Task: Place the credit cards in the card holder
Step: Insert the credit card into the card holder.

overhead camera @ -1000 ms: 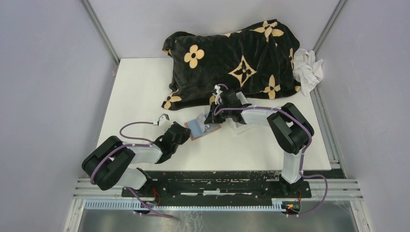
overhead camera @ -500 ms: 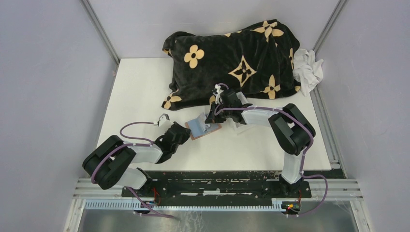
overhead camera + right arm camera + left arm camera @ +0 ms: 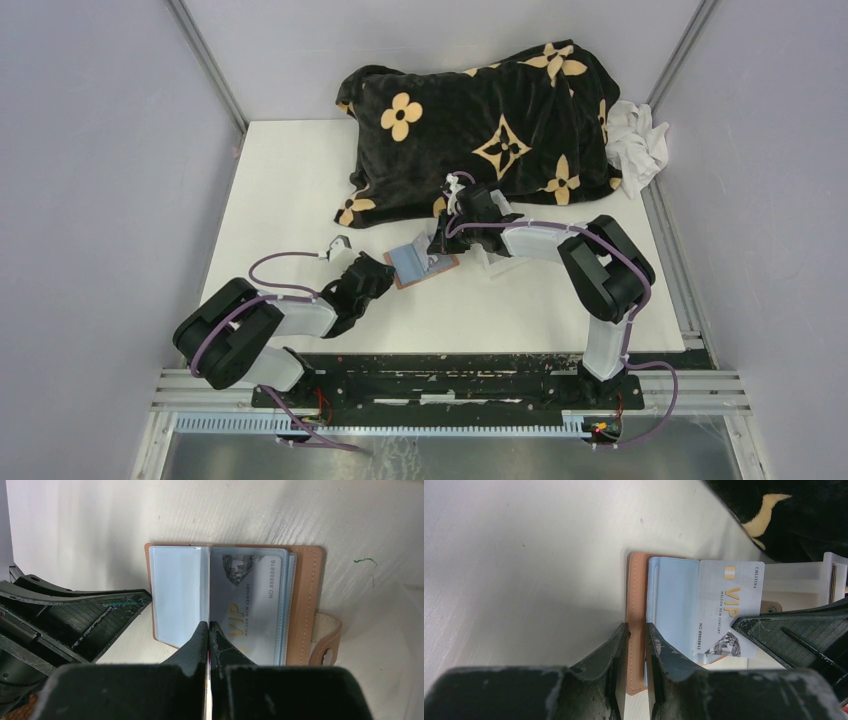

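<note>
- The left arm (image 3: 300,315) lies low over the white desk (image 3: 290,190), reaching forward and to the right from its base.
- Its left pincer (image 3: 637,630) is narrowed onto the stitched edge of the flat tan leather card holder (image 3: 305,600). The leather fills the slim gap between the 2 fingers.
- The right arm (image 3: 535,240) is bent sharply at the elbow and stretches left, so the right pincer (image 3: 208,625) comes down over the middle of the opened holder.
- That pincer is pressed together on the thin edge of a grey-silver plastic VIP credit card (image 3: 729,595).
- The holder lies open on the desk between the 2 pincers, which face each other closely across it.
- A pale blue clear sleeve (image 3: 177,595) is on one side of the holder, and a second VIP card (image 3: 250,600) is already tucked in on the other.
- A translucent white plastic tray (image 3: 799,575) sits just beyond the holder.
- A black plush blanket with tan flowers (image 3: 470,110) is heaped close behind the right pincer, with a crumpled white cloth (image 3: 640,140) at its far right end.
</note>
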Motion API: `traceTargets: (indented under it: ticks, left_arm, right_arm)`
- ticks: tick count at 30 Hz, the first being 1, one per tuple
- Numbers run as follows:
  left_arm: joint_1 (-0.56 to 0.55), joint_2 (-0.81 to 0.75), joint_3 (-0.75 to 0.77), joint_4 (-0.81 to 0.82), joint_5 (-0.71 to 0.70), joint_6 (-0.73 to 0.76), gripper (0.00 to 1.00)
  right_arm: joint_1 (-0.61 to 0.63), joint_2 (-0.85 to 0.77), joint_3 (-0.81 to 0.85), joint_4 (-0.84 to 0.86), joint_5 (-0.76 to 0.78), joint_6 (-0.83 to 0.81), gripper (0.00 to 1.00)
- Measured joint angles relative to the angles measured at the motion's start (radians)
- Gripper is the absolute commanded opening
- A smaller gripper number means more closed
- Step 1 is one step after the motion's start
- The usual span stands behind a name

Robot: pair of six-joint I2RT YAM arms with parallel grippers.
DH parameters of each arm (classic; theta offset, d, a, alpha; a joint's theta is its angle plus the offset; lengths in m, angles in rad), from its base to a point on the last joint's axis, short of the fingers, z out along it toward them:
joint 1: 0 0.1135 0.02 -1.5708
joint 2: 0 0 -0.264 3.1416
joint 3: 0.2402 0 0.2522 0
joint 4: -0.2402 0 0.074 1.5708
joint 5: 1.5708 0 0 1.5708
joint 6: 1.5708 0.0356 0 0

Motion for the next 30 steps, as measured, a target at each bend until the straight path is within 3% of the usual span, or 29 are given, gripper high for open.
traceTargets:
  ticks: [30]
  left_arm:
    - [0.002,0.021,0.000,0.030,0.002,0.000,0.24]
  right_arm:
    - [-0.007,0.000,-0.108,0.161,-0.023,0.156,0.01]
